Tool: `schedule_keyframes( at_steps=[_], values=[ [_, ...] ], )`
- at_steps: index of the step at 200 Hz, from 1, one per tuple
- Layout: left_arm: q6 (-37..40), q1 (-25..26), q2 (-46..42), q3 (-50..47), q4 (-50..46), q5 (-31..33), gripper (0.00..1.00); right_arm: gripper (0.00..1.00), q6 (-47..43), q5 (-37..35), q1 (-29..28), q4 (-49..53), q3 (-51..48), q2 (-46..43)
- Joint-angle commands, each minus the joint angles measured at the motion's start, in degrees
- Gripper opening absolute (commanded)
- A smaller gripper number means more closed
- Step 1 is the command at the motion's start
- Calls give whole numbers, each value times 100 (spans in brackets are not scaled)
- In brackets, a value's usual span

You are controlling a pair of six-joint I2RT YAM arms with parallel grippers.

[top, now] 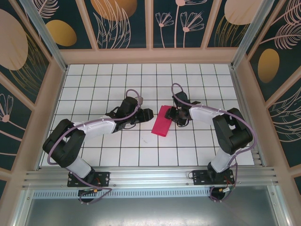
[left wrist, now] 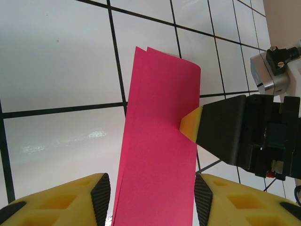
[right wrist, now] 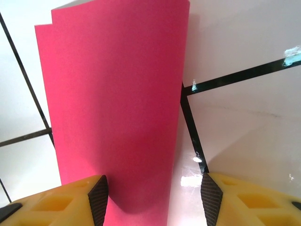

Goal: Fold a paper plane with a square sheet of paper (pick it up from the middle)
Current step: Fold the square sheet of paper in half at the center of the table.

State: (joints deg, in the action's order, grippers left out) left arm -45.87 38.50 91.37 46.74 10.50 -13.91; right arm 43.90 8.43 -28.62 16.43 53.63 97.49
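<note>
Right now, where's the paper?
Top view: the folded paper lies near the middle of the table, between the left gripper and the right gripper, whose fingertip touches its right edge.

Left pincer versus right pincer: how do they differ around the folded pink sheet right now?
The left pincer sits just left of the pink sheet, a slim gap between; the right pincer overlaps its right edge. In the left wrist view one right fingertip touches that edge, while the left fingers only frame the sheet. Both stand open, facing the sheet from opposite sides.
</note>
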Motion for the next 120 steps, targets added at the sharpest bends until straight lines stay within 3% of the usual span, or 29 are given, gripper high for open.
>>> schedule_keyframes(
  at_steps=[1,120],
  values=[
    [82,-25,78,125,106,-122,52,58,266,-149,-47,-177,-66,-258],
    [41,-23,170,134,147,-256,50,57,-351,-272,-161,310,298,-31]
  ],
)
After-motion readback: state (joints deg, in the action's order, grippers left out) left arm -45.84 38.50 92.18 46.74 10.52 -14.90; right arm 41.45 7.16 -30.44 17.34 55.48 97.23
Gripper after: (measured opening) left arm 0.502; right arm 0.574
